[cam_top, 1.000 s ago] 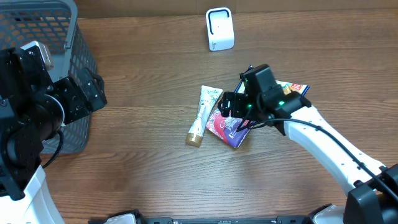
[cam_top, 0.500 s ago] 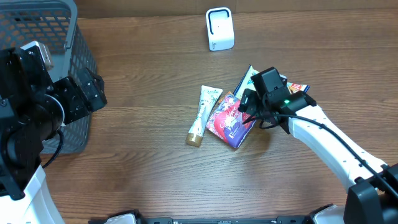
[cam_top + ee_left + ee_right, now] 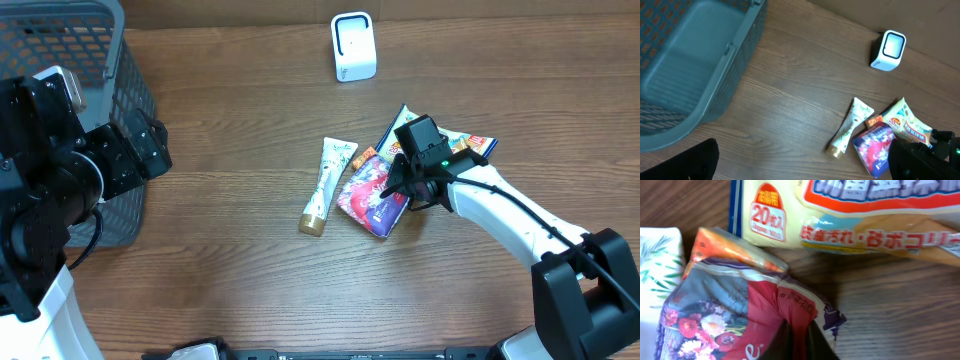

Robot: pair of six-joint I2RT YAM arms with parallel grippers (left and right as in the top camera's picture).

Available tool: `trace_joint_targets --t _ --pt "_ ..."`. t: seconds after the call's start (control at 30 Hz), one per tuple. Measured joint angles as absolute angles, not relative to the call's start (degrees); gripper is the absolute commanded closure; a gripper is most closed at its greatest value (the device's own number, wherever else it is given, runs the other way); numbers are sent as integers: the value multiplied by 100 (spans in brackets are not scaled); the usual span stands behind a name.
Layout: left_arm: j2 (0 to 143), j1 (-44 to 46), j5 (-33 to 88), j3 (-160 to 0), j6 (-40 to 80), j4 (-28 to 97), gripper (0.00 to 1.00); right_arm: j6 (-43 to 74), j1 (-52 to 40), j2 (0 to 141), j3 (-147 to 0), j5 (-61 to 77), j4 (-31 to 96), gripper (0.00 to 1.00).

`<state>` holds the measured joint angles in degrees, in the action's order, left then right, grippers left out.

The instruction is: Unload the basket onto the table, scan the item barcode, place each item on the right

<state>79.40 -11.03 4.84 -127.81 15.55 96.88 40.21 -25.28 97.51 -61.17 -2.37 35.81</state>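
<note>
The right gripper [image 3: 393,186] had its jaws pinched shut on one edge of the red floral packet [image 3: 365,200]. The packet lay flat on the wooden table [image 3: 230,260], between a white tube [image 3: 328,180] and a yellow snack bag [image 3: 470,142] (the tube just beside it). The white scanner [image 3: 353,46] stood well apart. The left gripper [image 3: 158,148] hung wide open, holding nothing, beside the grey basket [image 3: 60,40].

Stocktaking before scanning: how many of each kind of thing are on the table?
Packets: 3, the floral packet, the cream packet and the small orange packet
Tube: 1
Scanner: 1
Basket: 1
Total: 6
</note>
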Motion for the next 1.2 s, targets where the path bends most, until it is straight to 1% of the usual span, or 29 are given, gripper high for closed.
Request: trace_joint_targets --t 0.1,0.23,0.4,0.57,0.73,0.87,1.07,1.2 --pt "7940 -1103 484 -12781 1553 9688 0 3879 -2427 9802 -6320 -259 3948 96" --pt "7940 -1103 484 -12781 1553 9688 0 3721 -2226 9815 -6853 -642 4783 96" --pt "7940 -1103 486 -12781 1553 9688 0 3656 -2143 9723 -7999 -1890 6139 96" --pt "7940 -1103 484 -12781 1553 9688 0 3623 -2296 9494 -8654 -2956 6606 96" --pt "7940 -1103 484 -12781 1553 9688 0 3752 -2567 9445 -8493 -3927 6731 96" --pt "7940 -1103 484 -12781 1553 9688 0 4034 -2591 9445 -8077 -4501 6764 96" --pt "7940 -1103 484 -12781 1553 9688 0 4456 -2663 9450 -7564 -4705 6818 96" --pt "7940 -1103 484 -12781 1553 9688 0 4718 -2952 9452 -7371 -4552 6748 96"
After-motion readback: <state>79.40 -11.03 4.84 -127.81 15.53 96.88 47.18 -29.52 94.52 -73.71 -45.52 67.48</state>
